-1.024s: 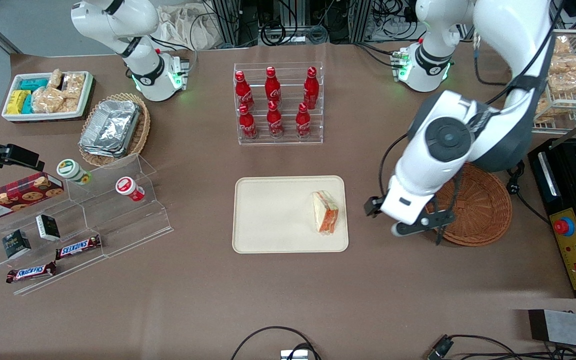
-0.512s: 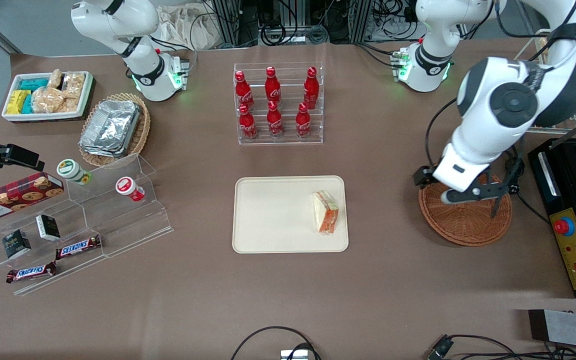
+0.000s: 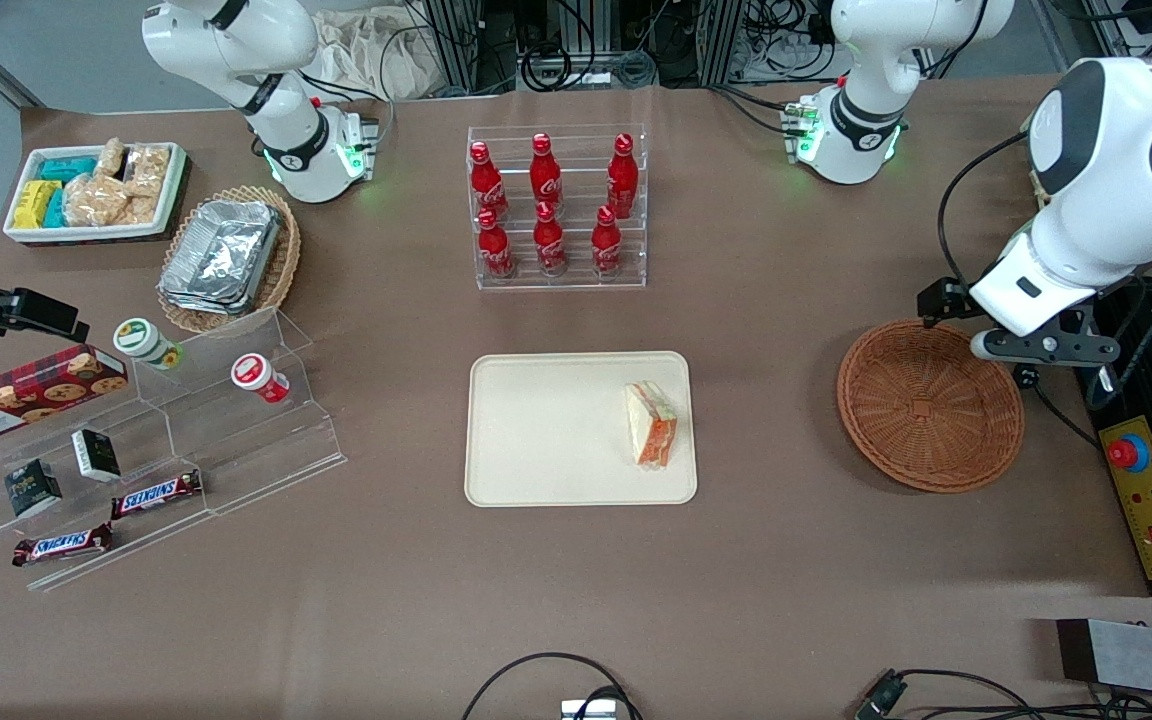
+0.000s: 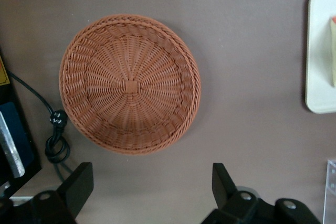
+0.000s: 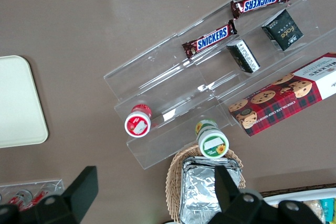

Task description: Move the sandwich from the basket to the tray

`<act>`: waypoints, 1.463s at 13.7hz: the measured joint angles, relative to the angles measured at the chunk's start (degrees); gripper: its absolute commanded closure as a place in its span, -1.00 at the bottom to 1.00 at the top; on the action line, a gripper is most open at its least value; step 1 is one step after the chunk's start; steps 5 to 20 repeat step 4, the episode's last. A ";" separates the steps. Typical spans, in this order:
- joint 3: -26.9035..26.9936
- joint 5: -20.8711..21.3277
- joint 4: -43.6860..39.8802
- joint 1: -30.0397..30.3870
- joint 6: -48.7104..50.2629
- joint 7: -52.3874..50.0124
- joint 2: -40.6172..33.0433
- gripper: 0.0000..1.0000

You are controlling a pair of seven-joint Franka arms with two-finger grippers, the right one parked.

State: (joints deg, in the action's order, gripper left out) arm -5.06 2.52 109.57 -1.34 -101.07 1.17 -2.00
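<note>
The sandwich (image 3: 650, 425) lies on the tray (image 3: 536, 430) at centre frame, close to the tray's right edge. The basket (image 3: 930, 405) sits at right of frame, holding nothing. The gripper (image 3: 1036, 345) hangs above the basket's upper right rim, fingers (image 4: 79, 184) spread wide and holding nothing.

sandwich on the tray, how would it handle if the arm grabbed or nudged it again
The sandwich looks like soft white bread, so it would probably squash under a firm pinch. It seems light and would likely slide on the smooth tray. Its layered filling might shift or spill. The open end effector hangs above the table beside the basket.
</note>
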 measured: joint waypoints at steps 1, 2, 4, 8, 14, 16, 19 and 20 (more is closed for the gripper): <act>-0.05 0.00 -2.60 -0.08 1.99 0.45 0.97 -1.00; -0.09 0.00 -5.95 -0.13 4.35 0.71 2.46 -1.00; -0.09 0.01 -13.29 -0.14 7.99 0.89 6.56 -1.00; -0.09 0.01 -13.29 -0.14 7.99 0.89 6.56 -1.00; -0.09 0.01 -13.29 -0.14 7.99 0.89 6.56 -1.00; -0.09 0.01 -13.29 -0.14 7.99 0.89 6.56 -1.00; -0.09 0.01 -13.29 -0.14 7.99 0.89 6.56 -1.00; -0.09 0.01 -13.29 -0.14 7.99 0.89 6.56 -1.00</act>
